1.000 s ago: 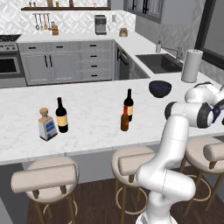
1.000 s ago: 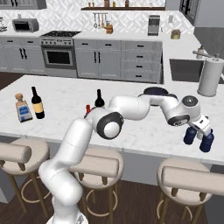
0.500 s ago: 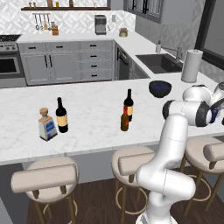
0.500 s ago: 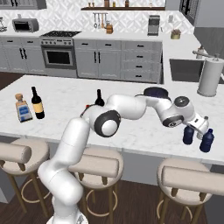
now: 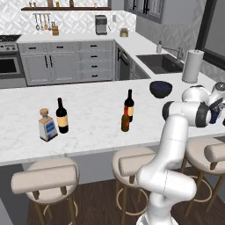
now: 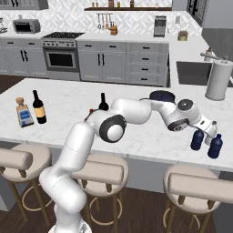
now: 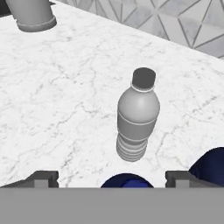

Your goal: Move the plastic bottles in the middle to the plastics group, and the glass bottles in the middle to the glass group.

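The gripper [image 7: 112, 179] is hanging at the far right end of the counter [image 5: 88, 101] with its jaws spread wide. The dark blue bottle [image 7: 127, 183] is standing between the two fingertips [image 7: 41, 177] with marble showing on either side of it, so the fingers are gripping nothing. That bottle is sitting upright just beside the pale grey plastic bottle [image 7: 137, 118]. A second dark blue bottle [image 7: 212, 168] is standing close by on the other side, so the plastics delivery is looking finished and the step in hand appears to be the retreat. To do it well, the arm is probably best served by keeping the jaws fully apart and backing straight away along the gripper's own line. It should not swing sideways until the fingertips are clearing the cap. The three bottles are crowding one another, and any sideways drift is risking a finger clipping a light, tippable neighbour. In the left base view, the tall wine bottle [image 5: 128, 104] and the small brown bottle [image 5: 125, 123] are waiting mid-counter, well apart from the squat blue-labelled bottle [image 5: 47, 127] and the yellow-labelled wine bottle [image 5: 62, 116].
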